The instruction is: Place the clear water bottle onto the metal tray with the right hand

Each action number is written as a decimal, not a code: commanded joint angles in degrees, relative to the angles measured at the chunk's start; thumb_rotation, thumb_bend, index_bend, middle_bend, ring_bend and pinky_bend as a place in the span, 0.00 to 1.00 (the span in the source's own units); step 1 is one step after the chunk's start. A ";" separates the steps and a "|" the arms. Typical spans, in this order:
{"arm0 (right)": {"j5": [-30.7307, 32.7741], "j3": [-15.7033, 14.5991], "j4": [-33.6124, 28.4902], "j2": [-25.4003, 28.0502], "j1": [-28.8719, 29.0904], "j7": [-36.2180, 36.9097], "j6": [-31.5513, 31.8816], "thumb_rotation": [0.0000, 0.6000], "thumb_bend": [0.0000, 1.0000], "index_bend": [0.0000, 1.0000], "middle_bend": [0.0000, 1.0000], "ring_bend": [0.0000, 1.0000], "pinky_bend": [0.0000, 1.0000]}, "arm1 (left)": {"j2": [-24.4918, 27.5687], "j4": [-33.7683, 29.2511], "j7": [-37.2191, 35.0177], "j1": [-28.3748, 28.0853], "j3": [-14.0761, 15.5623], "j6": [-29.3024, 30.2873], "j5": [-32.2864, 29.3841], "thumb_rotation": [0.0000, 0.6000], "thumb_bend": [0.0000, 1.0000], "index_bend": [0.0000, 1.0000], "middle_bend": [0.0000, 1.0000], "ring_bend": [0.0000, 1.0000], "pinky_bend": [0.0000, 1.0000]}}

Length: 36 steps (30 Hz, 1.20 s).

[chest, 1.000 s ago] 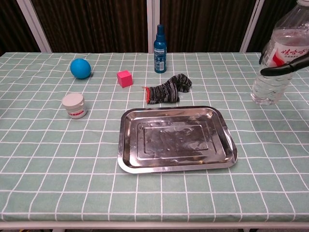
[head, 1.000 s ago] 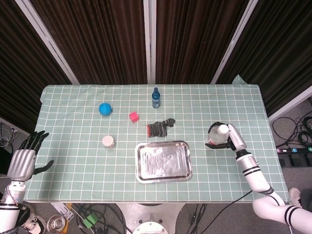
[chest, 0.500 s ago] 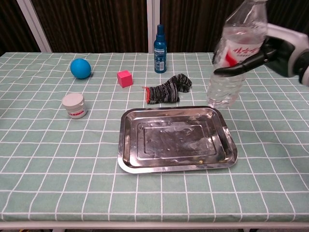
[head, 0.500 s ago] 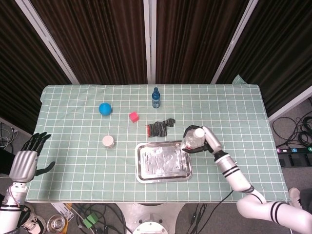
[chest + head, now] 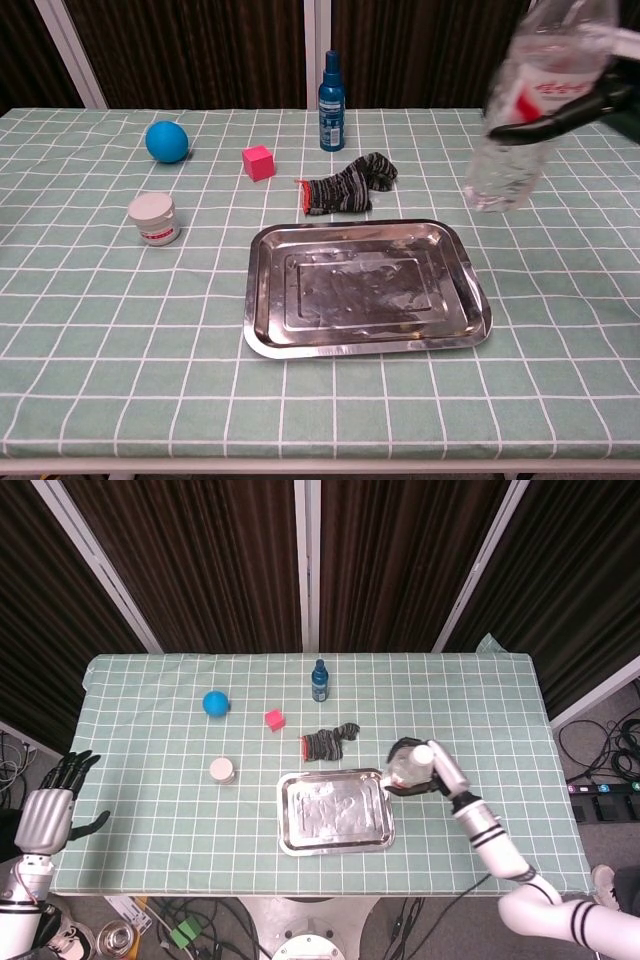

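Note:
My right hand (image 5: 428, 772) grips the clear water bottle (image 5: 528, 110) upright in the air, just right of the metal tray's (image 5: 335, 844) far right corner. In the chest view the bottle's red-and-white label shows, the hand's dark fingers (image 5: 560, 116) wrap its middle, and its base hangs above the cloth beside the tray (image 5: 300, 345). From the head camera the bottle (image 5: 410, 768) appears with its white cap up. The tray holds nothing. My left hand (image 5: 45, 815) hovers open off the table's left edge.
Behind the tray lie a striped sock (image 5: 329, 742), a pink cube (image 5: 274, 719), a blue spray bottle (image 5: 319, 680) and a blue ball (image 5: 215, 703). A small white jar (image 5: 222, 771) stands left of the tray.
The right hand carried the bottle left toward the tray's right corner, then shifted back right a little. The left hand barely moved.

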 commanded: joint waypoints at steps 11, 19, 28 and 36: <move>-1.01 -2.08 -2.52 5.49 -4.11 -0.37 3.03 1.00 0.10 0.74 0.60 0.38 0.39 | -1.18 1.34 -1.27 -0.20 0.35 -0.33 0.46 1.00 0.24 0.16 0.18 0.09 0.19; -1.11 -1.79 2.96 -7.93 2.57 -2.28 -3.10 1.00 0.10 0.74 0.60 0.38 0.39 | -0.40 1.29 -1.64 0.63 -0.16 0.66 -0.51 1.00 0.24 0.16 0.18 0.09 0.19; -1.61 -3.37 8.73 -13.56 4.37 -1.77 -5.17 1.00 0.05 0.74 0.59 0.37 0.39 | -0.02 1.56 -2.09 0.94 -0.04 1.18 -0.06 1.00 0.24 0.16 0.18 0.09 0.19; -3.79 -5.11 11.52 -13.87 5.04 -0.58 -5.77 1.00 0.00 0.54 0.49 0.32 0.36 | 0.55 1.33 -1.85 1.30 -0.10 1.26 -0.45 1.00 0.24 0.16 0.18 0.09 0.19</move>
